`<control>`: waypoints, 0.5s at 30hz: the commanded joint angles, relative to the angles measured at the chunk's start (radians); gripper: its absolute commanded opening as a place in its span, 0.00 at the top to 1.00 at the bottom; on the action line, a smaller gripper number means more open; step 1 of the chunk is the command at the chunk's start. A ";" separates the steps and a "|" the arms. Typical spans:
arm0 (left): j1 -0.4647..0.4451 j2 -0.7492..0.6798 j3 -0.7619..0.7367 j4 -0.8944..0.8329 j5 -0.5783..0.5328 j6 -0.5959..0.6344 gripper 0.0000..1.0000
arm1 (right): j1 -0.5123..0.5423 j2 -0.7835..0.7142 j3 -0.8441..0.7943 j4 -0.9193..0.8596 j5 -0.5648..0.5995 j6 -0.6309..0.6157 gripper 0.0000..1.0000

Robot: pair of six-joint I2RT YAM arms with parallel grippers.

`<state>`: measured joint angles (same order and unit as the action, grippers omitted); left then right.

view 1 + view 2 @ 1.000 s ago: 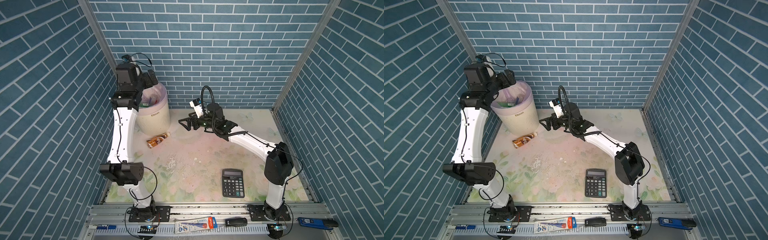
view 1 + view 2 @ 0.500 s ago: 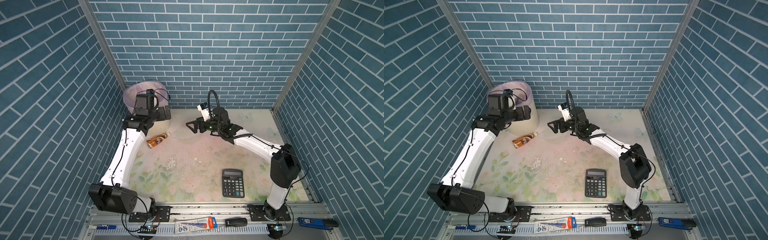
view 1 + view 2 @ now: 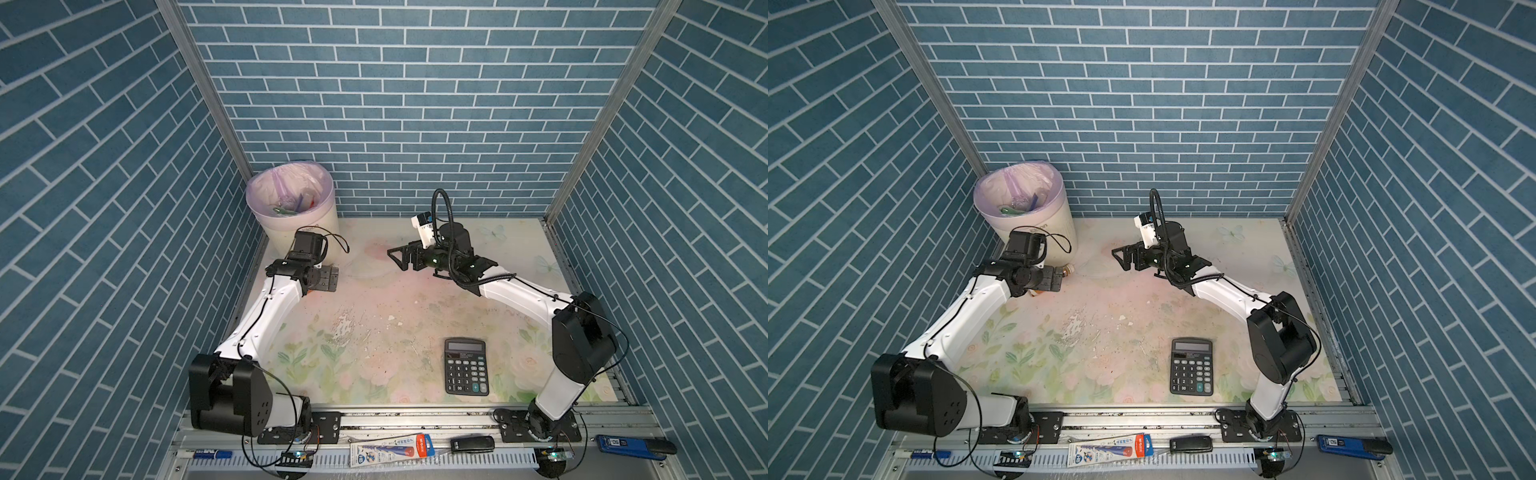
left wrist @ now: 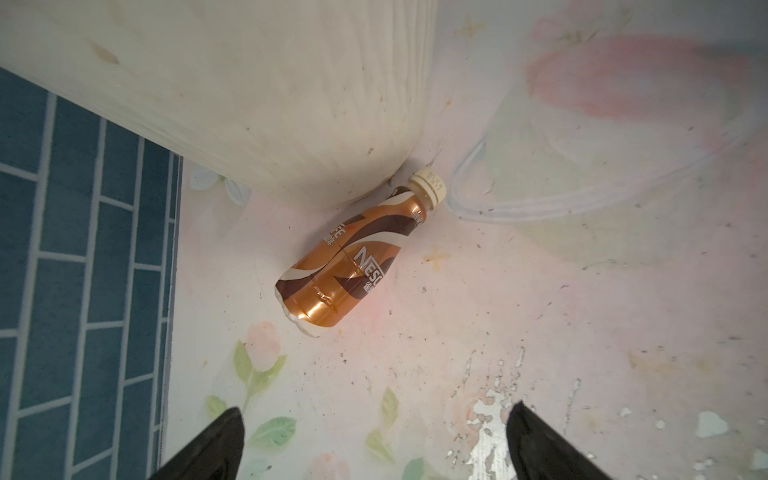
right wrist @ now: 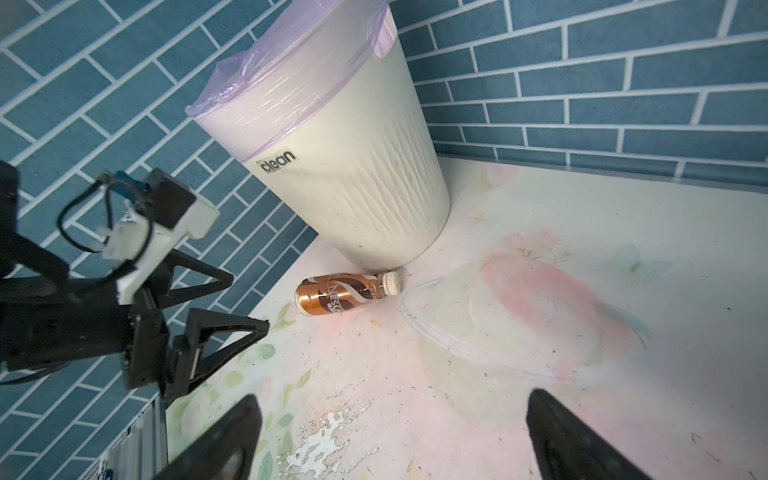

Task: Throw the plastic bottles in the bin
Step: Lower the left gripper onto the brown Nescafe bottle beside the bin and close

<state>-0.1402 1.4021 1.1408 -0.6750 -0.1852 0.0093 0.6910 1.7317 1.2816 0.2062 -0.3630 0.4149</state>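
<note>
The cream bin (image 3: 299,226) (image 3: 1054,220) (image 5: 365,174), lined with a lilac bag, stands in the back left corner; several plastic bottles (image 3: 289,208) lie inside it. One brown coffee-labelled bottle (image 4: 353,257) (image 5: 340,293) lies on the mat, its cap (image 3: 1065,270) against the bin's foot. My left gripper (image 3: 328,280) (image 4: 374,409) (image 5: 249,300) hangs open just above it, nothing between its fingers; it hides most of the bottle in both top views. My right gripper (image 3: 399,259) (image 3: 1121,258) (image 5: 392,397) is open and empty, mid-table, facing the bin.
A black calculator (image 3: 466,365) (image 3: 1192,365) lies near the front right. A flaked white patch (image 3: 345,328) marks the mat's middle. Brick walls close in the left, back and right. Small items lie on the front rail (image 3: 390,446).
My left arm has swung down from over the bin to low above the brown bottle. The right gripper has drawn back a little to the right. Both stayed open.
</note>
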 commanded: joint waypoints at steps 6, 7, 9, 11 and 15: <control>-0.016 0.065 -0.078 0.119 -0.137 0.148 0.01 | -0.018 -0.101 -0.099 0.101 -0.022 0.024 0.01; -0.018 0.072 -0.080 0.128 -0.148 0.161 0.01 | -0.023 -0.107 -0.109 0.113 -0.027 0.030 0.01; -0.019 0.088 -0.090 0.154 -0.164 0.182 0.01 | -0.034 -0.112 -0.122 0.135 -0.038 0.048 0.01; -0.027 0.108 -0.093 0.179 -0.183 0.215 0.01 | -0.044 -0.108 -0.131 0.160 -0.058 0.071 0.01; -0.030 0.166 -0.085 0.232 -0.199 0.276 0.01 | -0.055 -0.090 -0.134 0.187 -0.096 0.099 0.01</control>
<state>-0.1638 1.5368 1.0603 -0.4988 -0.3500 0.2180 0.6426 1.6497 1.1786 0.3309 -0.4160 0.4713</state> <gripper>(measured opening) 0.994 0.992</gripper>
